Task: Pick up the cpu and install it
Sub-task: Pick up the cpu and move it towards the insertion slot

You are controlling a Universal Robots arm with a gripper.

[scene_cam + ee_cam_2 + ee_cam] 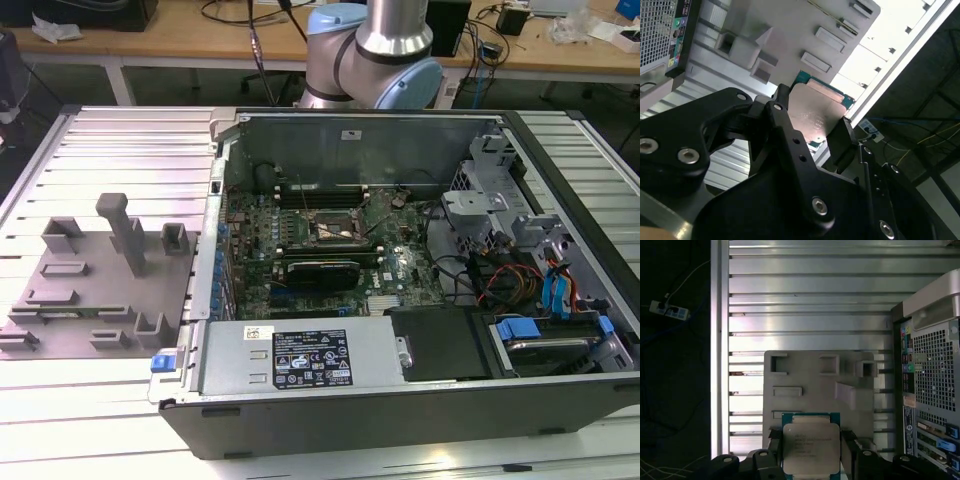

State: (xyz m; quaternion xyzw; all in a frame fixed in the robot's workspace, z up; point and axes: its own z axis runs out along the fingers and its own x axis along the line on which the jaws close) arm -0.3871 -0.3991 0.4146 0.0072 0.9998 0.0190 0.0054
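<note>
The cpu [811,446] is a flat square chip with a silvery top and a green rim. My gripper [811,452] is shut on it, one black finger [774,440] on each side. In the second wrist view the cpu [817,112] sits between the same fingertips [781,97], with the gripper [812,119] held well above the grey fixture plate [805,30]. The black-framed socket [338,228] lies in the middle of the motherboard inside the open computer case. The arm [385,45] rises behind the case.
The grey fixture plate [95,285] with upright blocks lies on the ribbed metal table [120,140], at the exterior view's left of the case [400,400]. Cables, drive cages and blue clips crowd the case's right side [540,290]. The table's edge [717,340] runs beside the fixture.
</note>
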